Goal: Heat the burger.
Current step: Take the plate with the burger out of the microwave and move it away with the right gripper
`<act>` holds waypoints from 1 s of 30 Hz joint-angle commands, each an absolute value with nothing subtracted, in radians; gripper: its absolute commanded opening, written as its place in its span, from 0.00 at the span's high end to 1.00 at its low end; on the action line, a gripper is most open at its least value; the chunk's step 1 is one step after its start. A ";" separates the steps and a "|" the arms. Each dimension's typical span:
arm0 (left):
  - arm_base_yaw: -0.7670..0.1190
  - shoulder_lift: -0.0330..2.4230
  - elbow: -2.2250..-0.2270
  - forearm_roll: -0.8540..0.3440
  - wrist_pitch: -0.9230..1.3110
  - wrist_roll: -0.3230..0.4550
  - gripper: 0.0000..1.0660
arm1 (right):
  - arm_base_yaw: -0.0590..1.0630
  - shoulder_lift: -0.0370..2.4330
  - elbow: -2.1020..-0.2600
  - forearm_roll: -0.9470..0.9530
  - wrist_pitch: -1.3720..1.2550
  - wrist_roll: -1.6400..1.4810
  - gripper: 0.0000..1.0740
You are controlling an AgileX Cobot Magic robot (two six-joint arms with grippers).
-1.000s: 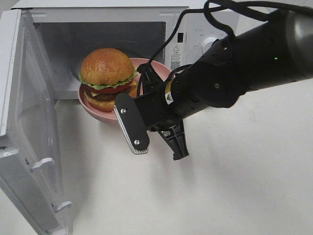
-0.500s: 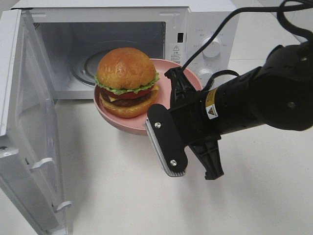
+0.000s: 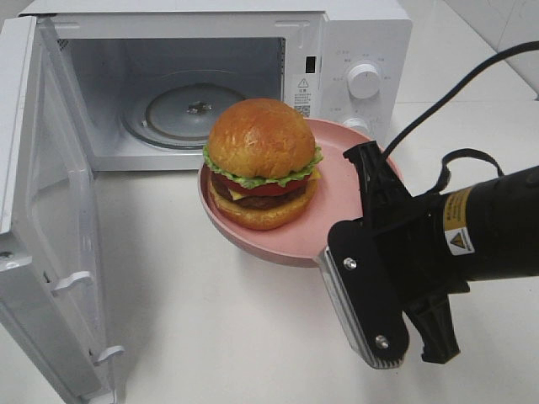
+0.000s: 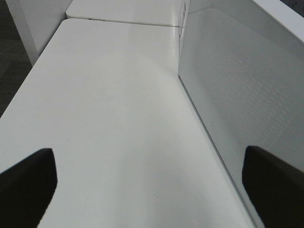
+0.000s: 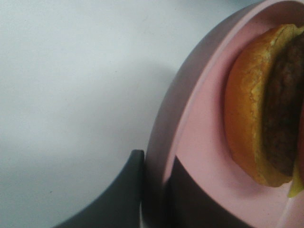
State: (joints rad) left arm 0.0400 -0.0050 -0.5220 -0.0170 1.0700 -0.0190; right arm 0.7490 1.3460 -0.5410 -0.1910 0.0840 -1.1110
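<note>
The burger (image 3: 263,160), with its glossy brown bun, lettuce, tomato and patty, sits upright on a round pink plate (image 3: 337,181). The plate hangs above the table in front of the open microwave (image 3: 354,50), outside the cavity. My right gripper (image 3: 364,164) is shut on the plate's right rim. In the right wrist view, the right gripper (image 5: 155,173) pinches the plate's rim (image 5: 190,109), with the burger's bottom bun (image 5: 247,109) close by. My left gripper (image 4: 152,190) is open over bare table, beside the microwave door's mesh panel (image 4: 237,85); the high view does not show it.
The microwave door (image 3: 50,210) stands swung wide open on the left. The glass turntable (image 3: 189,109) inside is bare. Two control knobs (image 3: 364,80) sit on the microwave's right panel. White tabletop (image 3: 210,328) spreads in front.
The right arm has drawn back to the right and toward the front, carrying the plate and burger away from the microwave's mouth. The left gripper shows no change.
</note>
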 commanded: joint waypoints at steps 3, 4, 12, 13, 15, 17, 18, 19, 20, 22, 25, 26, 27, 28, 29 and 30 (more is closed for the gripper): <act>0.039 -0.023 -0.518 -0.019 1.069 -0.017 0.08 | 0.748 1.243 -0.494 -0.211 0.060 -1.096 1.00; 0.039 -0.023 -0.518 -0.019 1.069 -0.017 0.08 | 0.748 1.243 -0.494 -0.211 0.060 -1.096 1.00; 0.039 -0.023 -0.518 -0.019 1.069 -0.017 0.08 | 0.748 1.129 -0.434 -0.345 0.163 -0.933 1.00; 0.039 -0.023 -0.518 -0.019 1.069 -0.017 0.08 | 0.748 1.100 -0.428 -0.379 0.190 -0.881 1.00; 0.039 -0.023 -0.518 -0.019 1.069 -0.017 0.08 | 0.748 1.070 -0.425 -0.411 0.216 -0.828 1.00; 0.039 -0.023 -0.518 -0.019 1.069 -0.017 0.08 | 0.748 1.059 -0.425 -0.423 0.235 -0.799 1.00; 0.039 -0.023 -0.518 -0.019 1.069 -0.017 0.08 | 0.748 1.035 -0.425 -0.461 0.271 -0.743 1.00; 0.039 -0.023 -0.518 -0.019 1.069 -0.017 0.08 | 0.748 1.010 -0.425 -0.506 0.318 -0.684 1.00; 0.039 -0.023 -0.518 -0.019 1.069 -0.017 0.08 | 0.748 1.010 -0.425 -0.506 0.318 -0.684 1.00; 0.039 -0.023 -0.518 -0.019 1.069 -0.017 0.08 | 0.748 0.999 -0.425 -0.523 0.341 -0.661 1.00; 0.039 -0.023 -0.518 -0.019 1.069 -0.017 0.08 | 0.748 0.963 -0.421 -0.603 0.412 -0.543 1.00; 0.039 -0.023 -0.518 -0.019 1.069 -0.017 0.08 | 0.748 0.957 -0.418 -0.624 0.421 -0.512 1.00; 0.039 -0.023 -0.518 -0.019 1.069 -0.017 0.08 | 0.748 0.957 -0.418 -0.624 0.421 -0.512 1.00; 0.039 -0.023 -0.518 -0.019 1.069 -0.017 0.08 | 0.748 0.954 -0.414 -0.653 0.442 -0.456 1.00; 0.039 -0.023 -0.518 -0.019 1.069 -0.017 0.08 | 0.748 0.954 -0.414 -0.653 0.442 -0.456 1.00; 0.039 -0.023 -0.518 -0.019 1.069 -0.017 0.08 | 0.748 0.954 -0.414 -0.674 0.469 -0.394 1.00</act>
State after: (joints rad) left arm 0.0400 -0.0050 -0.5220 -0.0170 1.0700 -0.0190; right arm 0.7490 0.9700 -0.4090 -0.6220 0.4930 -0.4250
